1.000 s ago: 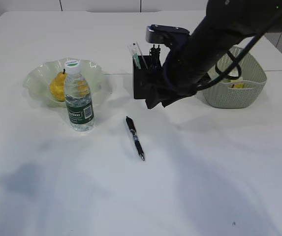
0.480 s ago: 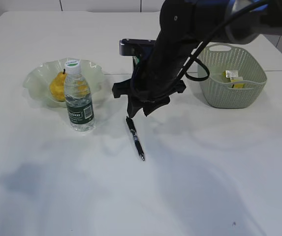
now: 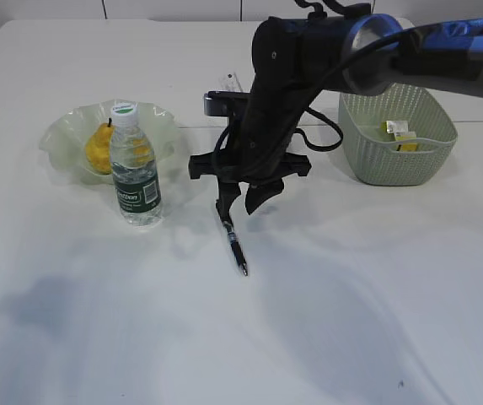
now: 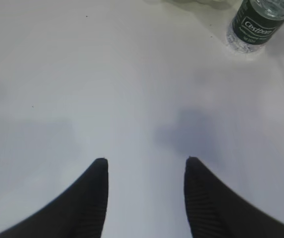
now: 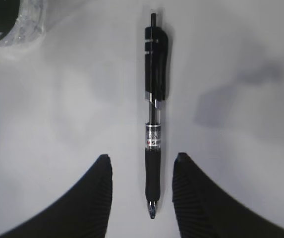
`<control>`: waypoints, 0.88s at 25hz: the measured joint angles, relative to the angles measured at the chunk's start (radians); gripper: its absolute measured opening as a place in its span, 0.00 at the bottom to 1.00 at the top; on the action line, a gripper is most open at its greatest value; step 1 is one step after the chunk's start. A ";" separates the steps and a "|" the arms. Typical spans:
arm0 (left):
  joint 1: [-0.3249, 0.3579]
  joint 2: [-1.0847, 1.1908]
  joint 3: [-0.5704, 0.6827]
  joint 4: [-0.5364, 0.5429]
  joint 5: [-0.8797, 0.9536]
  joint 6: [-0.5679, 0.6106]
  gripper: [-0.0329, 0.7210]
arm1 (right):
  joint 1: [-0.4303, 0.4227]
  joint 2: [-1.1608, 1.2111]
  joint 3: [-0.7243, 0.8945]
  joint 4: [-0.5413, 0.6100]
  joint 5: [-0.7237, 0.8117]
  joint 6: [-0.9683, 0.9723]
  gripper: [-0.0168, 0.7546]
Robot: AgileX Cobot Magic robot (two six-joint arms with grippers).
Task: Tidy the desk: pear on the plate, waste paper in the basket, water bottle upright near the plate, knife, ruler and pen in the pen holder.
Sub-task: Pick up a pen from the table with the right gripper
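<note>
A black pen [image 3: 233, 239] [image 5: 153, 124] lies flat on the white table. My right gripper [image 3: 239, 206] [image 5: 142, 157] hovers open just above it, one finger on each side of the grip end, touching nothing. The water bottle [image 3: 136, 164] stands upright in front of the pale green plate [image 3: 60, 135], which holds the yellow pear [image 3: 98, 148]. Waste paper [image 3: 398, 129] lies in the basket [image 3: 401, 160]. My right arm hides the pen holder; only the ruler's tip [image 3: 230, 82] shows, and the knife is hidden. My left gripper [image 4: 145, 161] is open over bare table.
The bottle's base [image 4: 255, 29] [image 5: 8, 22] shows at the top edge of both wrist views. The table's back edge runs behind the plate and basket. Bare tabletop spreads in front of the pen.
My right arm has swung left from the pen holder and come down, so its open gripper now straddles the pen. Pen, bottle, pear and basket have not moved.
</note>
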 joint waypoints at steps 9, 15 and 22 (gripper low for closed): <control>0.000 0.000 0.000 0.000 -0.001 0.000 0.51 | 0.010 0.082 -0.104 -0.011 0.042 0.054 0.42; 0.000 0.000 0.000 0.000 -0.004 0.000 0.51 | 0.010 0.136 -0.167 -0.015 0.074 0.073 0.42; 0.000 0.000 0.000 0.000 -0.004 0.000 0.51 | 0.012 0.166 -0.185 -0.038 0.078 0.085 0.42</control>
